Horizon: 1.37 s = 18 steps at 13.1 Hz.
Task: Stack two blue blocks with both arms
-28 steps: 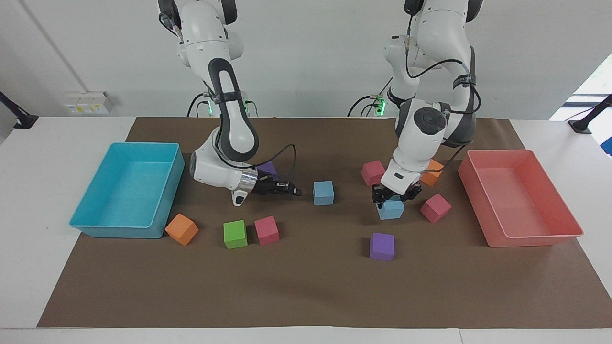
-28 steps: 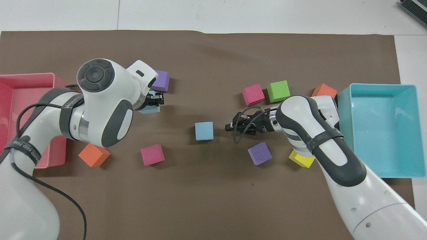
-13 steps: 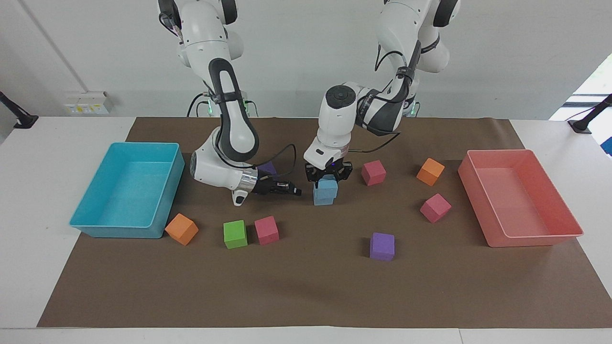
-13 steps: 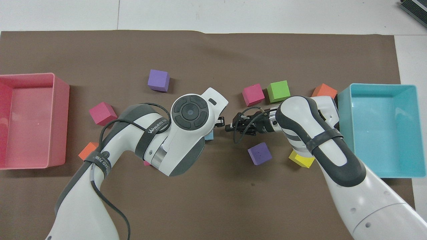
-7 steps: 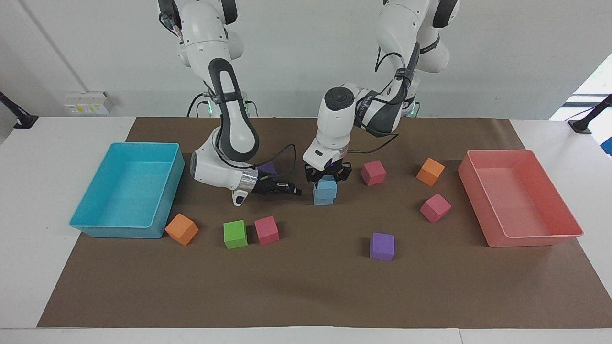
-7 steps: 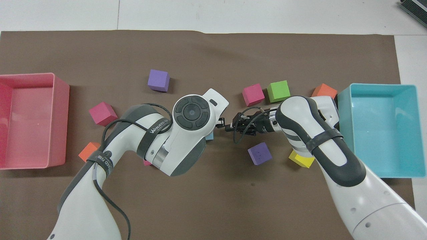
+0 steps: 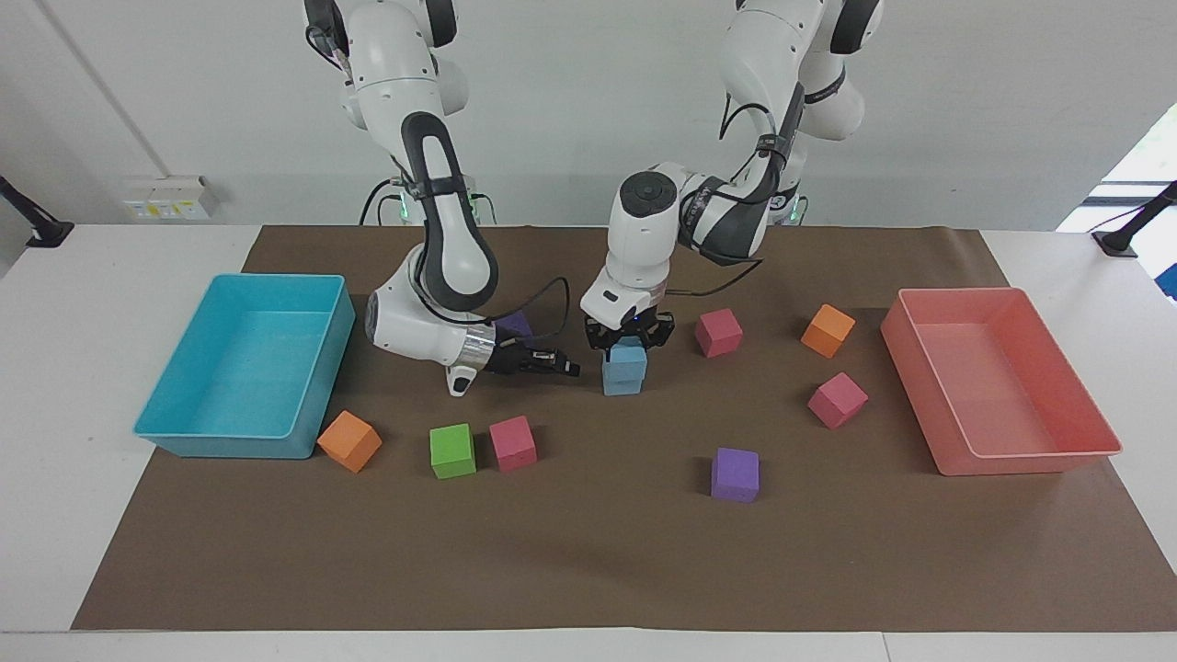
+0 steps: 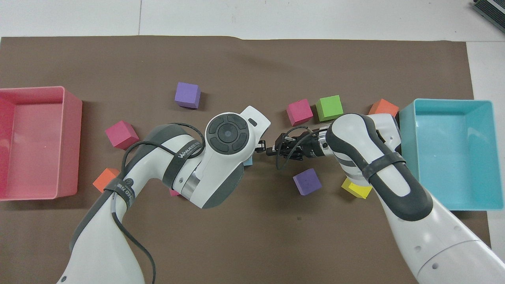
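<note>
Two light blue blocks stand as a stack mid-table: the upper blue block [image 7: 628, 357] rests on the lower blue block [image 7: 622, 382]. My left gripper [image 7: 630, 337] reaches down from above and grips the upper block's top. In the overhead view the left arm's wrist hides the stack but for a blue corner [image 8: 248, 161]. My right gripper [image 7: 563, 369] is shut and empty. It lies low and level beside the stack, toward the right arm's end, pointing at it, and also shows in the overhead view [image 8: 271, 150].
A turquoise tray [image 7: 276, 279] stands at the right arm's end and a pink tray [image 7: 965, 292] at the left arm's end. Loose cubes lie around: orange [image 7: 349, 441], green [image 7: 452, 450], pink [image 7: 512, 443], purple [image 7: 735, 474], pink [image 7: 838, 400], orange [image 7: 828, 331], pink [image 7: 718, 332], yellow [image 8: 357, 188].
My left gripper carried a blue block from the left arm's end to mid-table and lowered it onto the other blue block. The right arm has not moved.
</note>
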Each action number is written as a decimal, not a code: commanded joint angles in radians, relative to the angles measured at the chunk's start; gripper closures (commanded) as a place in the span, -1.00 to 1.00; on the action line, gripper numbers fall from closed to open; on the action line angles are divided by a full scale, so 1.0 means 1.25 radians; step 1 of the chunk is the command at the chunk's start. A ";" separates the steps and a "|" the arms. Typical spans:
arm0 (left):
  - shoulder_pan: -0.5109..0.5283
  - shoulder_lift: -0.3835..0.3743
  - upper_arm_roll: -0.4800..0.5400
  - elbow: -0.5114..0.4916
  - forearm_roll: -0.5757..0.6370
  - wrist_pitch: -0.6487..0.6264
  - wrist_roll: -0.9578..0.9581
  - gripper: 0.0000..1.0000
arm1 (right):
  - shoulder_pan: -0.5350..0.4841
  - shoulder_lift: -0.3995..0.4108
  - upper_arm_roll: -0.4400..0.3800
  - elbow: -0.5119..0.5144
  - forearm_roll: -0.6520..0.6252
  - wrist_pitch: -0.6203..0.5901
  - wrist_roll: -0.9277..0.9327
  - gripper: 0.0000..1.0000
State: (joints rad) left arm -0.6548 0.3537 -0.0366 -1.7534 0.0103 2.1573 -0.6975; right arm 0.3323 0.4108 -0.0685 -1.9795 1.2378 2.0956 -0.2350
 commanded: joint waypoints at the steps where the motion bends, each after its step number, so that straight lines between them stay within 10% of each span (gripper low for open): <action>1: -0.019 -0.012 0.015 -0.016 -0.005 -0.010 -0.009 0.57 | -0.002 -0.003 0.001 -0.011 0.030 0.004 -0.029 1.00; 18: -0.038 -0.030 0.015 -0.017 -0.003 -0.043 -0.027 0.52 | -0.001 -0.003 0.001 -0.011 0.030 0.004 -0.029 1.00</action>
State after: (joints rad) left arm -0.6782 0.3428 -0.0363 -1.7582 0.0103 2.1233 -0.7141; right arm 0.3324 0.4108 -0.0686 -1.9795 1.2378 2.0956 -0.2350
